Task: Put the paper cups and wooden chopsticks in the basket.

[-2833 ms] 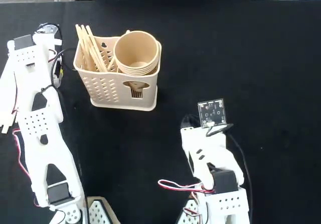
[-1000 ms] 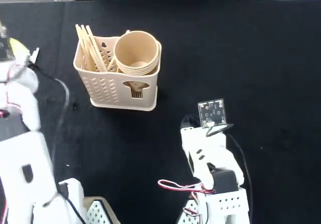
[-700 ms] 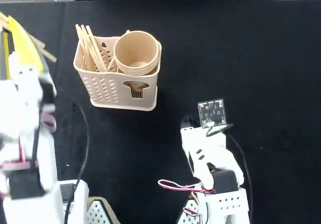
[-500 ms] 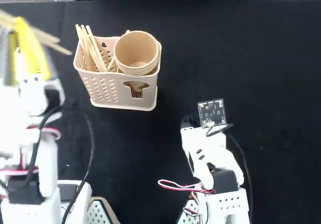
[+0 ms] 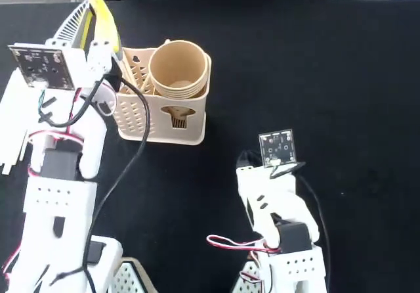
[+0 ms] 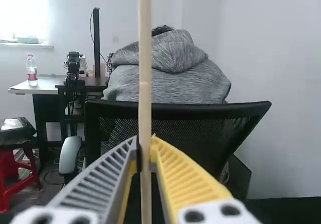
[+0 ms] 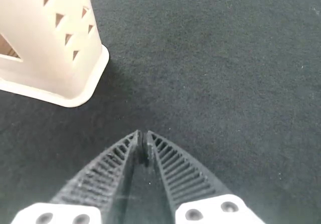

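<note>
The beige basket (image 5: 157, 112) stands on the black table, with stacked paper cups (image 5: 178, 69) in its right half. My left gripper (image 5: 88, 7) is raised over the basket's back left corner, and its arm covers the basket's left edge. The yellow and grey fingers are shut on a wooden chopstick (image 6: 145, 58) that stands upright between them, as seen at my left gripper (image 6: 144, 144) in the wrist view. My right gripper (image 7: 142, 138) is shut on nothing, low over the table in front of the basket (image 7: 45, 38). Its arm (image 5: 275, 201) rests at the table's near side.
Black cloth (image 5: 315, 76) covers the table, with open room to the right of the basket. An office chair (image 6: 200, 128) and a person in a grey hoodie are behind the table's far edge.
The left arm has lifted from the table's left side with the chopstick and swung right, up to the basket's back left corner. The right arm has not moved.
</note>
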You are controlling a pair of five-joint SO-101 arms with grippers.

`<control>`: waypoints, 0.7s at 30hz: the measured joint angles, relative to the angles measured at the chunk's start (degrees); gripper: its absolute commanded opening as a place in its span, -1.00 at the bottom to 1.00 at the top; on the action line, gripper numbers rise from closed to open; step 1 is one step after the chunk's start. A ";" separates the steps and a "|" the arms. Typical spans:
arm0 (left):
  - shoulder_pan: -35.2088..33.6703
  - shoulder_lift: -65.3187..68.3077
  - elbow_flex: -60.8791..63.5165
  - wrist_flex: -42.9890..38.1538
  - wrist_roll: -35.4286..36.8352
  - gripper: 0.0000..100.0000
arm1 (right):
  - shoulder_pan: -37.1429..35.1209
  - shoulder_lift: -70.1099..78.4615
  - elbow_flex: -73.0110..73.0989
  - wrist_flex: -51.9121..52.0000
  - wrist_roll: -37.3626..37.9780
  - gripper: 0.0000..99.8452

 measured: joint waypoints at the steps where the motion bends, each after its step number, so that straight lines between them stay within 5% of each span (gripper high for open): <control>1: 0.00 0.70 1.14 -1.41 0.00 -0.94 | 0.00 0.00 0.00 0.00 0.00 -0.97; 13: 0.09 1.14 10.29 -3.43 0.00 -0.92 | 0.00 0.00 0.00 0.00 0.00 -0.97; 17: 0.09 1.14 11.16 0.62 0.00 -0.64 | 0.00 0.00 0.00 0.00 0.00 -0.97; 21: -0.09 1.14 9.67 8.62 4.66 -0.56 | 0.00 0.00 0.00 0.00 0.00 -0.97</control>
